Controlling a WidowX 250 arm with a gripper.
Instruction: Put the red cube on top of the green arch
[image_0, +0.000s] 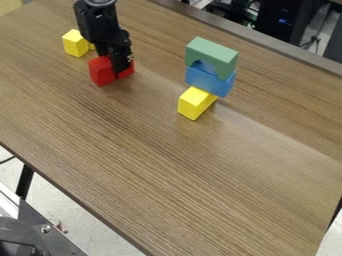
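From where I stand, the black gripper (121, 64) points down at the red cube (101, 70) and hides part of it. I can't tell if it is wide or has the cube pinched. The red cube looks to be down on the brown table (167, 165), near the upper left. Just behind is a yellow block (75, 43). Well apart, to the right, the green arch (224, 59) sits on a blue block (210, 80), hole side down, and a second yellow block (194, 103) is low at their side or under them; I can't tell which. I think this is the picking-up step. Next, the arm needs a good grip, then a lift higher than the arch, a trip across, and a soft, flat landing on its top. A bump could tip the pile.
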